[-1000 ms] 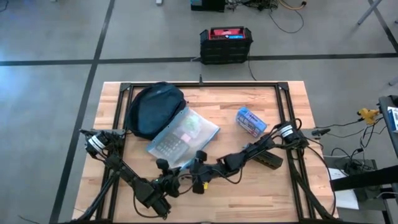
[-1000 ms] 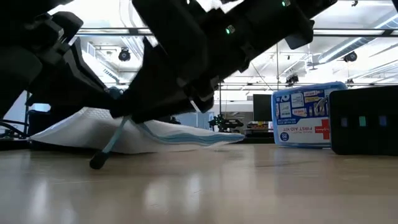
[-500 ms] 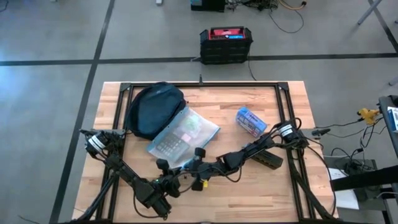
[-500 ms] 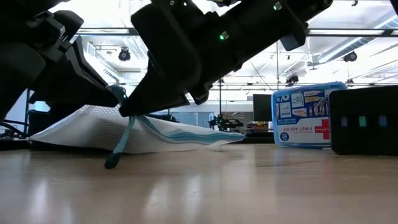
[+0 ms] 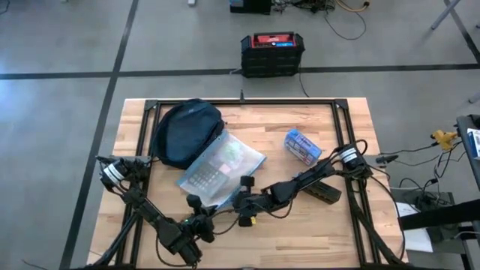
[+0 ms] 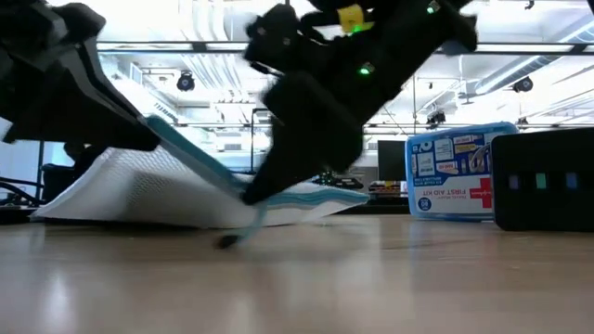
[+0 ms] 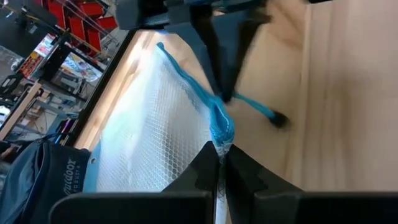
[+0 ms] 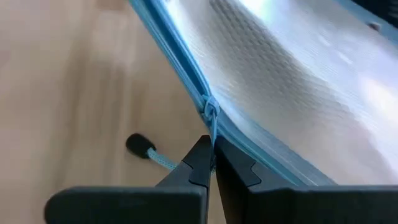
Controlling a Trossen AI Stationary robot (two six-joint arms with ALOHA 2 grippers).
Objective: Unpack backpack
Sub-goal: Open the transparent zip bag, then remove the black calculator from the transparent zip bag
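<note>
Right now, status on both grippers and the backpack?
Left gripper shut on zip bag's blue corner. Right gripper shut on its zipper pull cord. Backpack untouched behind, bag leaning on it.

Bare table (image 5: 352,232) near the front; backpack (image 5: 186,132) and first-aid kit (image 5: 303,147) crowd the rear.

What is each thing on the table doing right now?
Backpack: lying at the back left of the table, not held.
Clear zip bag: lying against the backpack, front edge lifted.
Zipper cord: pinched, loose end on the wood.
First aid box: lying alone, untouched.
Left pincer: shut on the bag's blue edge.
Right pincer: shut on the zipper cord.
</note>
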